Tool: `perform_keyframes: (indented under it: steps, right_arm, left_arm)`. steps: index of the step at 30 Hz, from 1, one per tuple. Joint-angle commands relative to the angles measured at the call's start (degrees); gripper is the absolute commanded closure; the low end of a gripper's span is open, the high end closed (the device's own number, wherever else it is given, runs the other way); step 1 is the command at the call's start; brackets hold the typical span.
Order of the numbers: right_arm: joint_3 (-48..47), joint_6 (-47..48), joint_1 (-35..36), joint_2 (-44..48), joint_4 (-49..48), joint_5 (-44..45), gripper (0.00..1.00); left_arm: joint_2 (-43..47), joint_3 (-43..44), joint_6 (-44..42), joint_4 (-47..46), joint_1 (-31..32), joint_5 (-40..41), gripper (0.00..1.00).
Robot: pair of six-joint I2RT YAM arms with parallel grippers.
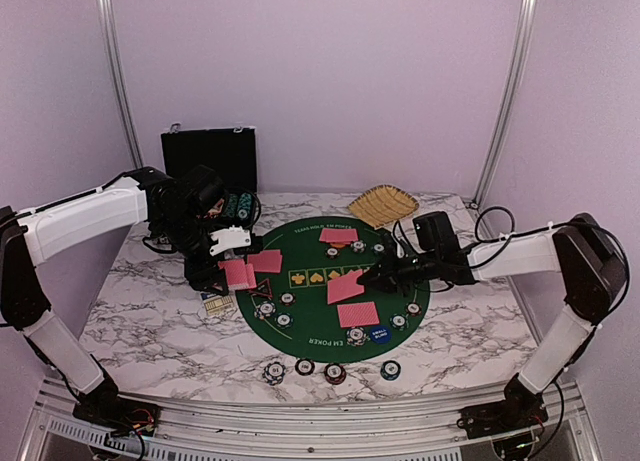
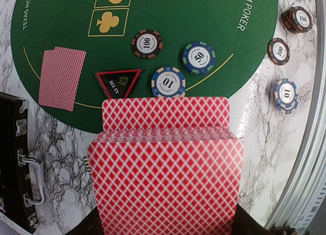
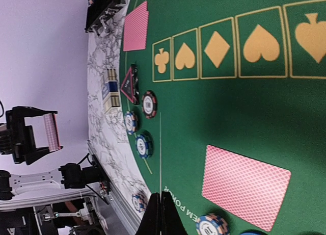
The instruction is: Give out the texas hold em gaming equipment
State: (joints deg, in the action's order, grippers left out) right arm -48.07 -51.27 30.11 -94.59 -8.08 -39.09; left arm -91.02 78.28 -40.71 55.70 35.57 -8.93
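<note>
Left jaws are closing around the deck [image 2: 165,194], holding it up over the rim of the green mat [image 1: 310,311]. The far card is poking out ahead of the rest, and I'm thinking any tilt is sending it sliding onto the 10 chip [image 2: 168,82] and triangular marker [image 2: 118,83] below. Right jaws are pinching almost shut on a single card [image 1: 345,286] over mid-mat. With a grip that thin, it's risking a flutter onto the dealt card [image 3: 244,191] lying nearby.
</note>
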Motion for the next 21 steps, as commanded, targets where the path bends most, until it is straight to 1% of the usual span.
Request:
perform_keyframes:
  steps: [1, 7, 19, 21]
  right_arm:
    - [-0.76, 8.47, -0.42, -0.62, 7.79, 4.33, 1.00]
    - [-2.45, 12.77, -0.40, -3.80, 13.39, 8.98, 1.00]
    - [-4.66, 18.69, -0.40, -4.21, 21.69, 16.30, 1.00]
    - [-5.43, 19.59, -0.42, -4.14, 23.31, 17.28, 0.93]
  left_arm:
    - [1.40, 1.75, -0.34, 1.34, 0.02, -0.28, 1.00]
    - [1.54, 1.74, -0.45, 1.50, 0.02, -0.15, 1.00]
    - [1.38, 1.94, -0.46, 1.77, 0.02, -0.46, 1.00]
    - [1.50, 1.80, -0.52, 1.76, 0.02, -0.46, 1.00]
